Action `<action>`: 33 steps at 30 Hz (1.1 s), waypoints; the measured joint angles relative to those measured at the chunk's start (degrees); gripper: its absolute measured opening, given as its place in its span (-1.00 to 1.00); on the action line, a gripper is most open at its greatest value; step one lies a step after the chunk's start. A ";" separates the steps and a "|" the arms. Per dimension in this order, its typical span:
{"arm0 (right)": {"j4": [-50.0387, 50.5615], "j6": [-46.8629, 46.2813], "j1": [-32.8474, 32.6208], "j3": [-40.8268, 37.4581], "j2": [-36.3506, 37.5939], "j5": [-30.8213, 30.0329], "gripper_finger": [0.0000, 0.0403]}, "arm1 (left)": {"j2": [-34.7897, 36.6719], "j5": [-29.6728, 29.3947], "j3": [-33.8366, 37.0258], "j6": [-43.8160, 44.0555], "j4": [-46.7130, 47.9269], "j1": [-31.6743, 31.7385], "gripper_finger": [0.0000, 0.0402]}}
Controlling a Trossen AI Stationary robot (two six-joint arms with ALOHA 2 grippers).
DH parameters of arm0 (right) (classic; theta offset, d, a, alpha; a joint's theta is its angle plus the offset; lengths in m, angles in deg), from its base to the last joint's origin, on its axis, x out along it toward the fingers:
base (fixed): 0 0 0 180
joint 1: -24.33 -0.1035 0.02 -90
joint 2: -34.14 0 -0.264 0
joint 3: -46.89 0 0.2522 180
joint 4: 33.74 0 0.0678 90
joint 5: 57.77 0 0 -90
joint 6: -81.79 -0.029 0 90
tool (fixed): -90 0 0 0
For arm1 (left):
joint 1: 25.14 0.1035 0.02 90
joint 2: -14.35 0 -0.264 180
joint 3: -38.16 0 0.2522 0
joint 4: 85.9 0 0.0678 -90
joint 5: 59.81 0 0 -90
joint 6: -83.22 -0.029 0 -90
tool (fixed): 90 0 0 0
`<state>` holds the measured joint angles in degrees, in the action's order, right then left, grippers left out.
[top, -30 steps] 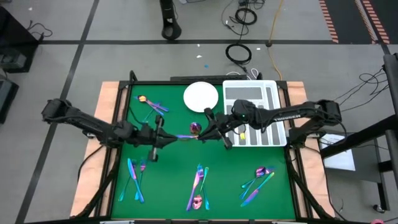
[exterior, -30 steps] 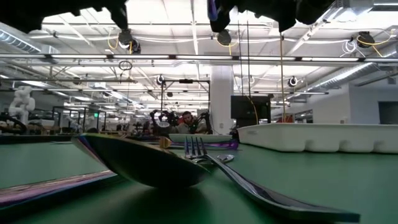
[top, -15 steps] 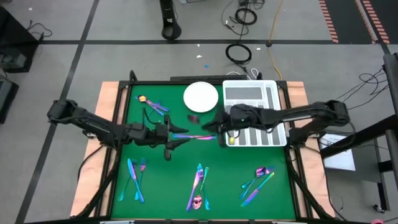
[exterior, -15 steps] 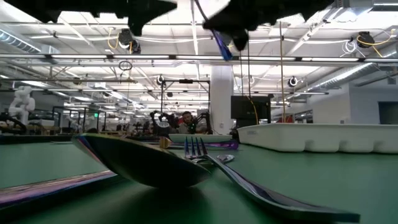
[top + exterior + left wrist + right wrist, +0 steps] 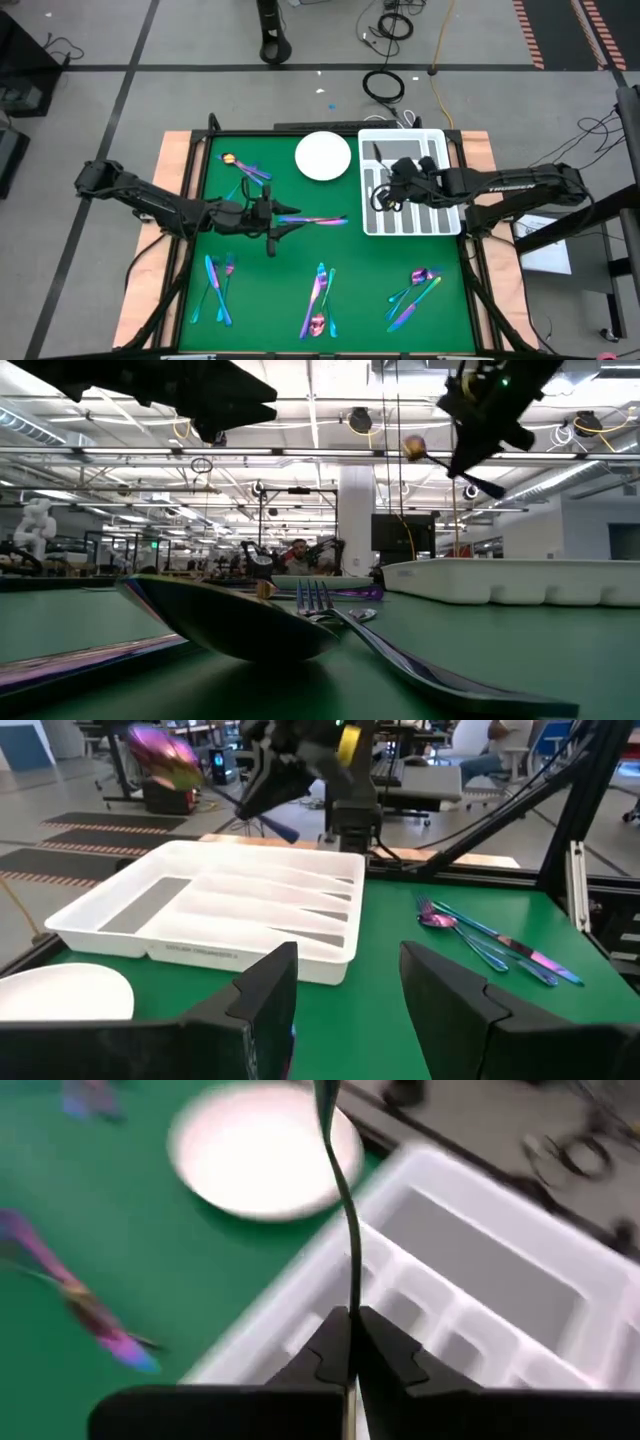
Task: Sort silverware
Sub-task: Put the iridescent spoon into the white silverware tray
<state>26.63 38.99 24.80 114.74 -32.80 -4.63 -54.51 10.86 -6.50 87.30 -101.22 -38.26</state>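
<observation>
Green table mat (image 5: 270, 260): delivery step. Right gripper (image 5: 349, 1342) pinched on spoon (image 5: 340, 1190) over tray (image 5: 445, 222), two o'clock; needs correct slot. Left gripper (image 5: 345, 982) agape, empty, mid-table.

The silverware (image 5: 318, 298) is showing as polished metal, its iridescent blue, purple and pink finish throwing bright reflections. The tray (image 5: 442, 222) is looking like smooth white plastic with a soft sheen, and the plate (image 5: 322, 156) is appearing plain white and smooth. A matt green covering is lying over the table (image 5: 280, 270), with bare pale wood showing at its edge. The left claw (image 5: 345, 995) is showing dull black fingers, matt rather than glossy.
</observation>
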 joint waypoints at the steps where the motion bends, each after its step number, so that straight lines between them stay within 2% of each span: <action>1: 1.80 -1.46 0.36 0.00 -0.34 -0.07 -1.00 | 0.00 -0.26 0.00 -0.09 0.10 0.00 -0.10; 6: 8.78 -6.05 2.63 0.00 -1.54 2.57 -1.00 | 1.14 -2.28 0.00 0.67 4.94 0.00 -0.10; 13: 13.99 -8.21 8.12 0.07 -4.83 8.89 -1.00 | 4.37 -2.63 0.00 9.30 17.94 -0.02 -0.10; 19: 29.38 -10.93 13.77 4.38 -13.43 12.32 -1.00 | 4.28 -2.70 0.04 14.47 26.77 -1.03 -0.10; 24: 35.23 -13.57 16.45 7.08 -19.40 13.71 -1.00 | 4.28 -5.87 0.04 15.10 27.26 -1.38 -0.10; 33: 37.40 -15.79 17.23 7.26 -28.46 13.30 -1.00 | 4.28 -5.93 0.04 11.87 26.58 -1.40 -0.10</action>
<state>64.03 23.20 42.02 121.99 -61.26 8.67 -50.23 4.93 -6.45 99.17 -74.64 -39.66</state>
